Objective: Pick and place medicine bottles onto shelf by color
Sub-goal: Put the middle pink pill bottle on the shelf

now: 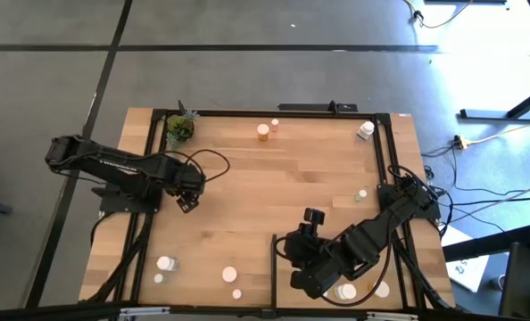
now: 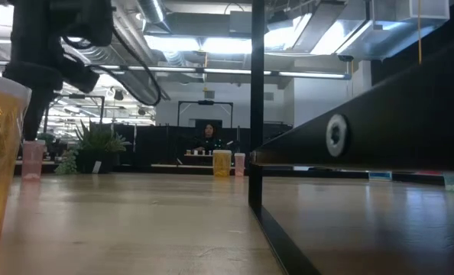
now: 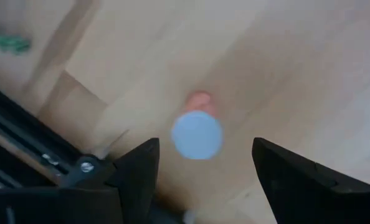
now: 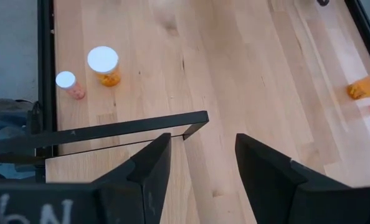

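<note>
My left gripper (image 3: 205,148) (image 1: 189,200) points down over the table's left part, open. A small medicine bottle stands on the wood below it, its white cap (image 3: 197,134) between my fingers and apart from both. My right gripper (image 4: 203,168) (image 1: 293,248) hangs open and empty above the shelf (image 4: 79,165), by its black strip (image 1: 274,267). Loose medicine bottles stand about. An orange one (image 1: 263,132) and a white one (image 1: 365,130) are at the far edge. A greenish one (image 1: 361,193) is at the right. Two white-capped ones (image 4: 103,62) (image 4: 66,81) are near the front edge.
A small potted plant (image 1: 179,130) stands at the far left corner. Two more bottles (image 1: 165,264) (image 1: 159,278) stand at the near left, and two (image 1: 347,292) (image 1: 381,288) on the shelf by my right arm. The middle of the tabletop (image 1: 274,192) is bare wood.
</note>
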